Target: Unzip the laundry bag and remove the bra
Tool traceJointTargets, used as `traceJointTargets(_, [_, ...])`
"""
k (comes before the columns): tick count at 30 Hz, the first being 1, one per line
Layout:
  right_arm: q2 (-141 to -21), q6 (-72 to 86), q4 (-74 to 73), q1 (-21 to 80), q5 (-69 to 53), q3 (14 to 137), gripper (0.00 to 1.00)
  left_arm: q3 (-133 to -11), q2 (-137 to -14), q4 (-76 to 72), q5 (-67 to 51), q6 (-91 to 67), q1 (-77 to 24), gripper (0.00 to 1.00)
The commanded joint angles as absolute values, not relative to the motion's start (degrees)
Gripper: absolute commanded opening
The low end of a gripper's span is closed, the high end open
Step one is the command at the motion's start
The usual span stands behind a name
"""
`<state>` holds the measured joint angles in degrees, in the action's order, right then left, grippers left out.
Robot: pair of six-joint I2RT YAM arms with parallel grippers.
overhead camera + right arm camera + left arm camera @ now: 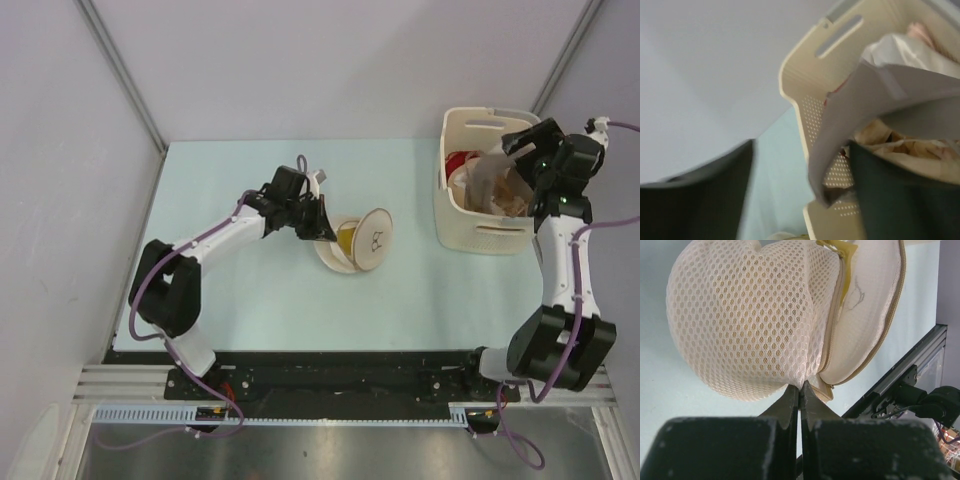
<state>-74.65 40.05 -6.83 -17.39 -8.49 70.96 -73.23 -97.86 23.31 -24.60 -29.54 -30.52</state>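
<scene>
The round cream laundry bag (358, 240) lies unzipped on the table, its lid with the glasses print (377, 238) standing open. Mustard-yellow bra (345, 238) fabric shows inside it, and a yellow corner (841, 250) pokes out at the zip. My left gripper (312, 218) is shut on the bag's mesh edge (800, 386) near the zip end. My right gripper (520, 150) hovers over the basket. Its fingers stand wide apart (800, 147), with a pale grey garment (875, 95) falling from between them.
The cream plastic basket (482, 236) stands at the back right with red and pale clothes in it; its perforated wall (807, 107) is close under my right gripper. Grey walls enclose the light table (230, 300). A metal rail runs along the near edge.
</scene>
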Motion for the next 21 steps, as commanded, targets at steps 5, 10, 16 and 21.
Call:
traceJointTargets(5, [-73.1,33.1,-15.3,-13.0,-3.9,76.9,1.00,-73.8,-94.0,23.3,-26.2,-28.5,-30.8,0.00])
traceJointTargets(10, [-69.3,30.6,-16.9,2.9,2.3,76.3,0.91,-75.3,-94.9,24.3,-26.3,-27.9,-30.8,0.00])
traceJointTargets(16, [-72.8,32.0,-14.6,25.6,6.9,71.6,0.38,-75.5,-95.0,24.3,-26.5,-28.0,-30.8,0.00])
traceJointTargets(21, [-81.4,33.6,-11.7,35.1,6.6,71.5,0.31,-75.4,-94.9,24.2,-26.7,-28.1,-30.8,0.00])
